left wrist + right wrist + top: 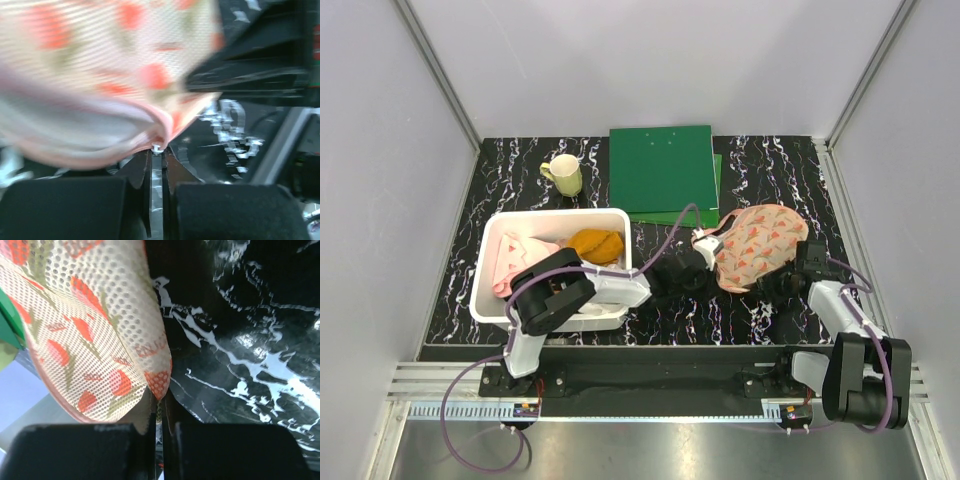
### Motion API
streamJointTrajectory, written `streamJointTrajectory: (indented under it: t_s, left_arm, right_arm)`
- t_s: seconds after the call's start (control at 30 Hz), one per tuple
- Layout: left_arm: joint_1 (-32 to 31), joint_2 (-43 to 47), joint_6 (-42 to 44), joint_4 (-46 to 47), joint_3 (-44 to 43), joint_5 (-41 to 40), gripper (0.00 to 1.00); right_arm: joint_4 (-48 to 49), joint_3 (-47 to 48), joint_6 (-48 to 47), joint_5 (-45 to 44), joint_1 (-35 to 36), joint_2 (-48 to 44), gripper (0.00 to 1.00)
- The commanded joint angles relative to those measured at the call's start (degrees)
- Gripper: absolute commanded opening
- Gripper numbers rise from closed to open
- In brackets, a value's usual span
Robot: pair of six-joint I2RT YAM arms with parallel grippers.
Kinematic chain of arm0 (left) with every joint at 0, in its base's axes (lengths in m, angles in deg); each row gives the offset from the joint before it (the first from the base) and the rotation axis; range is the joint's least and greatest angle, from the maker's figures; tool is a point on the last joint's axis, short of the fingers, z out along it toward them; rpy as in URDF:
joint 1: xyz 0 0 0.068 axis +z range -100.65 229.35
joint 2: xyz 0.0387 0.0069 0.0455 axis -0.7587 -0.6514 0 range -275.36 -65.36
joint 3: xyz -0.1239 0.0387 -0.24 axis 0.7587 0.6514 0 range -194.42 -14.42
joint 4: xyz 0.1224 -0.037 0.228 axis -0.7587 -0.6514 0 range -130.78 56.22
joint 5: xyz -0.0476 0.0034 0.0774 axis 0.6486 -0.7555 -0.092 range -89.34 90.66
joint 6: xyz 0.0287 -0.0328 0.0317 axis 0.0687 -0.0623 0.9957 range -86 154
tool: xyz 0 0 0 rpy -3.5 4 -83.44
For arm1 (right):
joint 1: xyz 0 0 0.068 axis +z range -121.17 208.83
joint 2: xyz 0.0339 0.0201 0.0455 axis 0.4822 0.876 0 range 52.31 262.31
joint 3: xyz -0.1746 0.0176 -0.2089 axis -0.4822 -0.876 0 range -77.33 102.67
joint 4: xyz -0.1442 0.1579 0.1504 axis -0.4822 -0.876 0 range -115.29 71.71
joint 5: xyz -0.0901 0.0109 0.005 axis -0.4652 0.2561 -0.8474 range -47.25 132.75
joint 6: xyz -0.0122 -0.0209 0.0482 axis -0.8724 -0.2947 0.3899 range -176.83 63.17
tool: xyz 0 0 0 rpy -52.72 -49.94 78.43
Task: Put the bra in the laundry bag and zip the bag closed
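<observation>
**Overhead view.** The laundry bag (755,245) was found lying on the black marbled table (720,312), right of centre. The left gripper (700,258) was set against the bag's left edge and the right gripper (782,282) against its near right edge. A white bin (485,275) further left was seen to hold an orange garment (595,245) and a pale pink cloth (515,255). The bra was not seen in any view. It was judged to be inside the bag, though this could not be confirmed.

**Left wrist view.** The jaws were seen clenched on the bag's pink rim (161,131), with a small whitish part, possibly the zip pull (157,148), at their tips. Left of the grip the rim was seen gaping, with whitish lining (75,125) exposed, so the zip was judged not fully closed.

**Right wrist view.** The jaws were seen closed together, with the mesh edge of the bag apparently pinched at their tips.

**Step in hand: closing the zip.** The right-hand grip was best used as an anchor, held low and steady so that the rim was drawn taut. The pull was to be led along the curve of the rim, not straight across it. The lining was to be held clear of the teeth. If the pull was not truly caught, the grip was to be retaken before any pulling.
</observation>
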Motion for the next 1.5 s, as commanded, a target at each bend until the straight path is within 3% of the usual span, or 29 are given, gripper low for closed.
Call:
streamJointTrajectory:
  t_s: [0.0, 0.13, 0.3, 0.57, 0.6, 0.7, 0.73, 0.9, 1.0, 1.07, 1.23, 1.37, 1.47]
  left_arm:
    - [6.85, 4.74, 2.97, -4.28, 3.01, -2.44, 0.0]
    - [9.15, 5.45, 6.05, -6.22, 2.31, -2.18, 0.0]
    - [7.66, 5.37, 6.15, -6.57, 1.17, 1.34, 0.0]
    - [6.86, 7.47, 1.31, -0.52, 8.46, 5.81, 0.0]
    - [6.34, 7.3, 0.61, 0.1, 8.46, 6.6, 0.0]
    - [5.11, 6.16, -0.54, 1.69, 6.62, 8.72, 0.0]
    - [4.76, 5.98, -0.36, 1.77, 6.01, 9.07, 0.0]
    - [2.73, 4.49, 2.79, -1.03, 1.61, 8.98, 0.0]
    - [2.82, 4.49, 3.41, -1.04, 1.61, 8.2, 0.33]
    - [2.82, 4.31, 3.77, -1.21, 0.91, 7.67, 0.49]
    - [2.73, 0.45, 5.09, -3.93, -4.36, 7.84, 0.57]
    - [2.73, -3.32, 5.26, -3.76, -8.92, 6.44, 0.5]
    - [2.73, -6.13, 5.61, -6.13, -12.96, 5.39, 0.5]
  right_arm:
    - [0.14, 2.22, -6.78, -6.3, -2.93, 1.6, 0.0]
    - [-0.83, 4.23, -10.64, -7.26, -2.93, 2.74, 0.0]
    - [-1.71, 7.14, -13.55, -8.49, -2.93, 5.73, 0.0]
    - [-1.53, 11.7, -16.71, -9.82, -5.39, 9.24, 0.0]
    - [-1.79, 12.84, -17.67, -7.64, -5.39, 10.64, 0.05]
    - [-1.8, 11.46, -17.95, -3.77, -5.39, 10.4, 0.33]
    - [-1.8, 10.66, -17.77, -2.36, -5.39, 9.61, 0.5]
    - [-1.89, 4.78, -14.35, 1.97, -5.39, 1.54, 0.62]
    - [-2.06, 3.1, -13.3, 0.74, -5.39, -0.76, 0.64]
    - [-1.8, 2.49, -12.41, 0.65, -5.39, -0.6, 0.64]
    - [1.01, 0.2, -6.7, 1.96, -5.39, 0.9, 0.63]
    - [1.1, 0.9, -6.17, 1.0, -5.39, 0.46, 0.62]
    - [1.28, 1.69, -5.73, 1.17, -5.39, 0.72, 0.61]
